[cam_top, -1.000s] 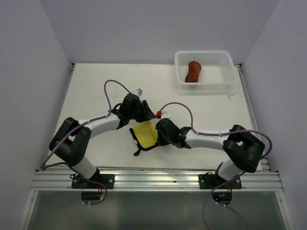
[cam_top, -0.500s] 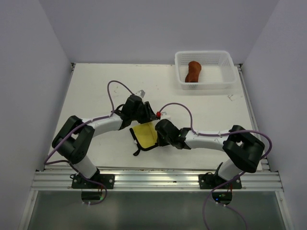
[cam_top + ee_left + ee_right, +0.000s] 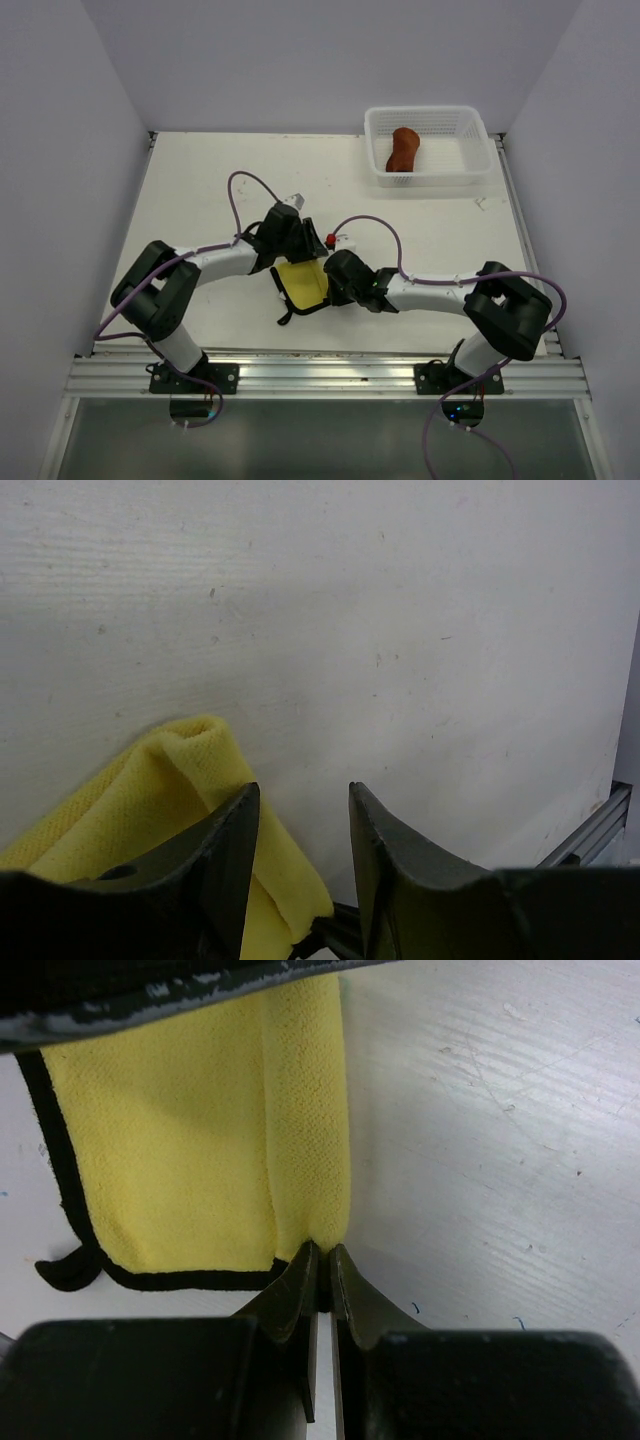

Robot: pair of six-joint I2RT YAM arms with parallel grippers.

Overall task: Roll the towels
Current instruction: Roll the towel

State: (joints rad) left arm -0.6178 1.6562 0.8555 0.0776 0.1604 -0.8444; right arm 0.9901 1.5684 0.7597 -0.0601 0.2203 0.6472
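Observation:
The yellow towel (image 3: 303, 282) with dark edging lies on the table between both arms, its right edge folded over into a narrow roll. My right gripper (image 3: 330, 276) is shut on the near end of that rolled edge; the right wrist view shows the jaws (image 3: 322, 1252) pinching the yellow towel (image 3: 180, 1130). My left gripper (image 3: 301, 250) is open at the towel's far edge. In the left wrist view its gripper (image 3: 303, 792) stands over the table with the yellow fold (image 3: 140, 800) by the left finger. The rust-brown towel (image 3: 403, 150) lies rolled in the basket.
The white mesh basket (image 3: 425, 113) stands at the back right of the table. A dark loop of the towel's edging (image 3: 287, 316) sticks out toward the front edge. Purple cables arch over both arms near the towel.
My left gripper has come down a little, toward the far edge of the yellow towel. The right gripper has stayed pinched on the fold.

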